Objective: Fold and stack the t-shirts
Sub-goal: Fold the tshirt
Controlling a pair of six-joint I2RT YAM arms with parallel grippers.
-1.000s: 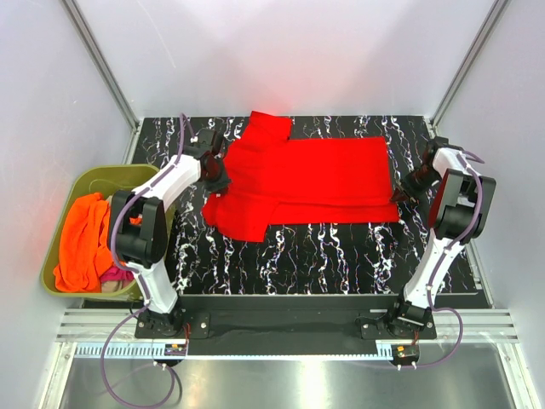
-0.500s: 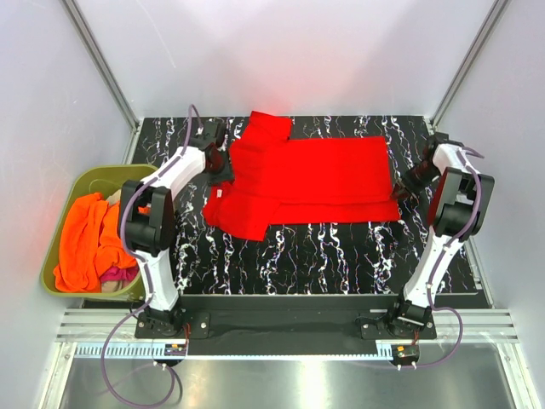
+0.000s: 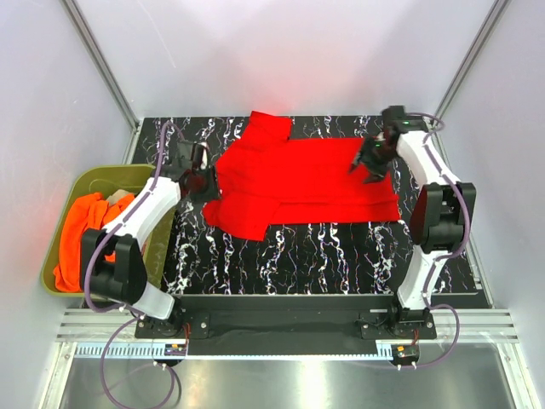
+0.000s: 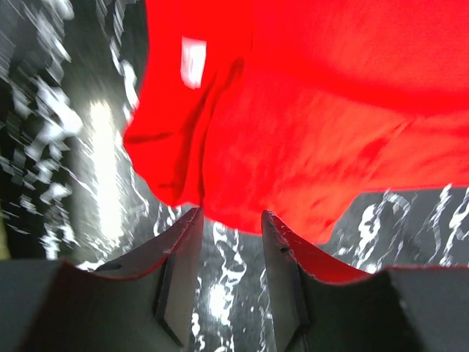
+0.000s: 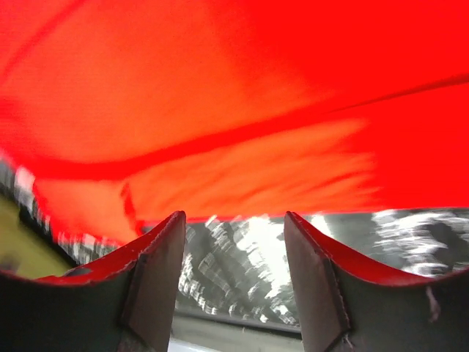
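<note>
A bright red t-shirt [image 3: 315, 179] lies spread on the black marbled table [image 3: 341, 256], one sleeve pointing far [image 3: 268, 128] and one near-left [image 3: 243, 217]. Its white neck label [image 4: 193, 61] shows in the left wrist view. My left gripper [image 3: 203, 181] hovers at the shirt's left edge, open, with only table between its fingers [image 4: 282, 253]. My right gripper [image 3: 368, 162] is over the shirt's far right part, also open and empty [image 5: 233, 220], with red cloth [image 5: 234, 95] beyond its tips. An orange t-shirt [image 3: 85, 239] and a bit of a magenta one [image 3: 116, 274] lie in the tub.
The olive-green tub [image 3: 106, 176] stands off the table's left edge beside the left arm. White walls with metal posts close in the far corners. A metal rail [image 3: 281, 328] runs along the near edge by the arm bases.
Both grippers have opened and let go of the red shirt. The left gripper has drawn back only a little, staying at the shirt's left edge; the right one has swung from the shirt's right edge to over its far right part.
</note>
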